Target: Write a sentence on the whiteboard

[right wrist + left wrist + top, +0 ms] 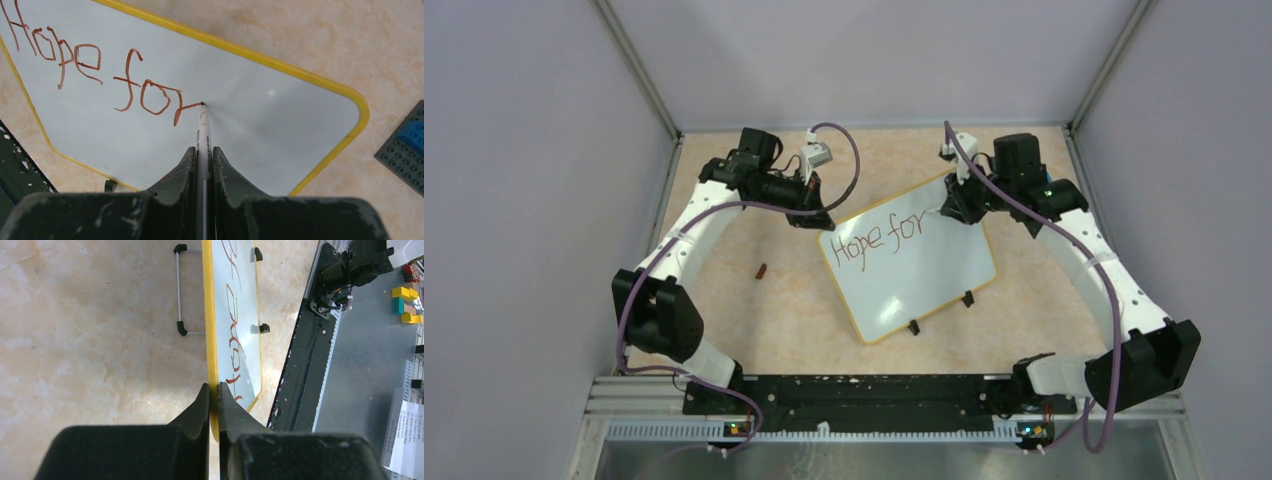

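Observation:
The whiteboard [924, 275] lies tilted mid-table, white with a yellow rim [209, 330] and small black feet. On it reads the sentence [879, 238] in reddish-brown marker, "Hope for" [95, 75]. My left gripper [213, 390] is shut on the board's yellow edge at its far left corner [822, 222]. My right gripper [204, 152] is shut on a white marker [202, 132], whose tip touches the board at the end of the "r". In the top view the right gripper [951, 207] sits over the board's far edge.
A small brown-red object [761, 270] lies on the table left of the board. A dark grey studded plate with a blue brick [407, 145] sits beyond the board's right corner. The black arm-base rail [864, 395] runs along the near edge.

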`<state>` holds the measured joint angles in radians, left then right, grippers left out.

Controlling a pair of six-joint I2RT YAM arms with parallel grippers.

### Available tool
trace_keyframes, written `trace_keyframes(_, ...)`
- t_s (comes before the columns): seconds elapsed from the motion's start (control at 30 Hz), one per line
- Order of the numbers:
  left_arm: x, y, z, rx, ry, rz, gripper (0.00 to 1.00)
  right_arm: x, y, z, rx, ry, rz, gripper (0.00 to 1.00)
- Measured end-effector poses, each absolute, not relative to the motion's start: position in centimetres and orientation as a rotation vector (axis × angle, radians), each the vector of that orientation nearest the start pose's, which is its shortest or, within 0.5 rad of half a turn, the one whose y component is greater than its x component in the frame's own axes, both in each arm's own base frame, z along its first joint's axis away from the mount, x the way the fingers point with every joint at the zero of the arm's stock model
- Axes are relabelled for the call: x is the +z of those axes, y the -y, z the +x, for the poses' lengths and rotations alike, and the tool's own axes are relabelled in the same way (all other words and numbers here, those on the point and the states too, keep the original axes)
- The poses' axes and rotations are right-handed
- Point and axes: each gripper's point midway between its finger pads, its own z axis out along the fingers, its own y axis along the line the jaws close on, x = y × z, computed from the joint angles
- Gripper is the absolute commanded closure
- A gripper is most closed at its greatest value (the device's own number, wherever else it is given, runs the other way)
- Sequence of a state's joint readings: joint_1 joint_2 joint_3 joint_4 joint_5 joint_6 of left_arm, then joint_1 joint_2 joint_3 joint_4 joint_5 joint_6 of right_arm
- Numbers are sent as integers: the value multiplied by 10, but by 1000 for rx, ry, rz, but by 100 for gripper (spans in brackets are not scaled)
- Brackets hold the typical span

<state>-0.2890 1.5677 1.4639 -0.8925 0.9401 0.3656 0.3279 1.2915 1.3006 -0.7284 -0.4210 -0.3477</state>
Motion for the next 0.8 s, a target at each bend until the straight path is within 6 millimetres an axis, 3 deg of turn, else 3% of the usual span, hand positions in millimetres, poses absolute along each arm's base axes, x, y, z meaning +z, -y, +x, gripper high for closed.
trace_keyframes(0.33, 232, 224, 287, -1146, -2071, 1069, 100, 246, -166, 310, 477, -2030, -966, 100)
trace_keyframes(0.57, 232, 225, 287, -1133, -2067, 1084, 100, 242, -174, 286, 591, -2024, -1073, 100)
trace_keyframes(0.8, 233, 228, 290, -1109, -2080, 1105, 100, 253, -186, 256, 741, -1958, -1166, 100)
